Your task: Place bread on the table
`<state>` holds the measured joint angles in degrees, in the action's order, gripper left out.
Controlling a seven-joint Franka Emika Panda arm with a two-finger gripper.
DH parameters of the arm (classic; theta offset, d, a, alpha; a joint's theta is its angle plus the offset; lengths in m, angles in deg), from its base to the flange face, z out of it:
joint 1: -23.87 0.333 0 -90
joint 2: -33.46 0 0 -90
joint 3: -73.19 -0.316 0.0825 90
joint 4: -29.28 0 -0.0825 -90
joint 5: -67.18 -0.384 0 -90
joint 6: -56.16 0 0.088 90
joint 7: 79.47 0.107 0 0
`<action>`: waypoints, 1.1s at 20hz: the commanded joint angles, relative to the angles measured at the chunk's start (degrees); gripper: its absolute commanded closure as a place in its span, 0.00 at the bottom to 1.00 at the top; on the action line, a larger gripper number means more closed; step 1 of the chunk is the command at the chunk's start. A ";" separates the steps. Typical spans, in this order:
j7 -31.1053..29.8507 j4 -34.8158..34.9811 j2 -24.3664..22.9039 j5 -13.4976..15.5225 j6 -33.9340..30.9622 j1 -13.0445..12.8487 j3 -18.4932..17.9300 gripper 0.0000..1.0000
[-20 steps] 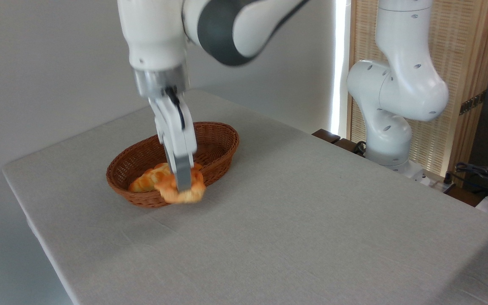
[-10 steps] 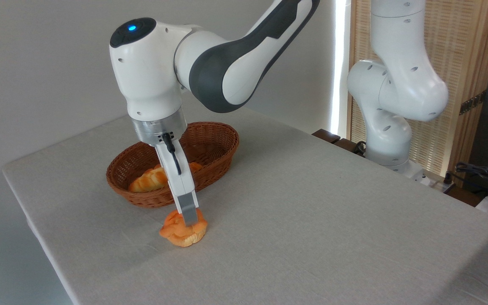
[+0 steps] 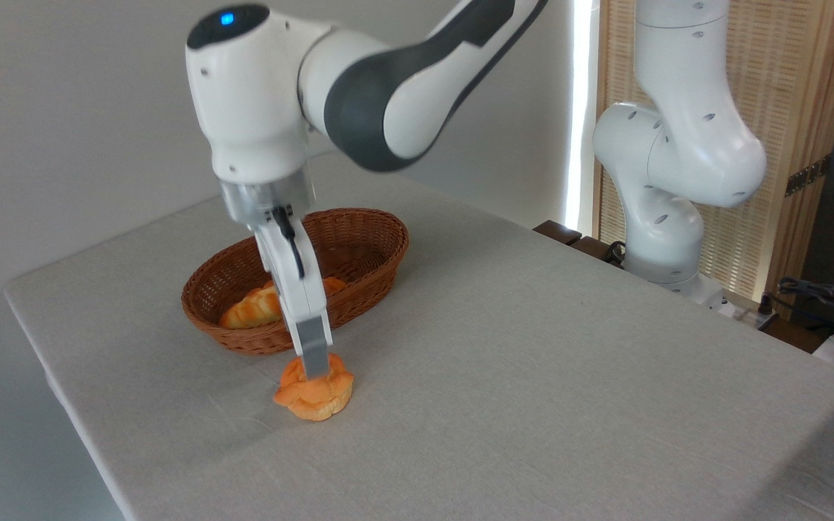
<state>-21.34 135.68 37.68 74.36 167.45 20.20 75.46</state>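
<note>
Resting on the table [image 3: 533,347], the bread [image 3: 314,392] sits just near of the wicker basket [image 3: 359,289].
The gripper [image 3: 313,373] meets its top; finger spread unclear. A braided loaf [image 3: 254,310] lies in the basket.

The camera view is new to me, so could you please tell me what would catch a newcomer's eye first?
The big white and grey arm reaching down from the top, its gripper at the orange bread that sits on the grey table near the front left. Just behind stands a brown wicker basket holding a golden loaf.
</note>
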 commanded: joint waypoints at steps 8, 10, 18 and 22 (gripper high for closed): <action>-13.98 -18.77 -1.15 -0.32 -19.97 0.42 -2.71 0.00; -16.21 -19.31 -1.15 -0.32 -20.50 0.42 -3.06 0.00; -15.86 -20.80 -1.24 -6.02 -22.35 0.42 -2.01 0.00; -15.59 -20.80 -1.24 -6.39 -22.35 0.33 -2.19 0.00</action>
<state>-36.19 116.53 35.73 68.94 146.87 20.74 73.32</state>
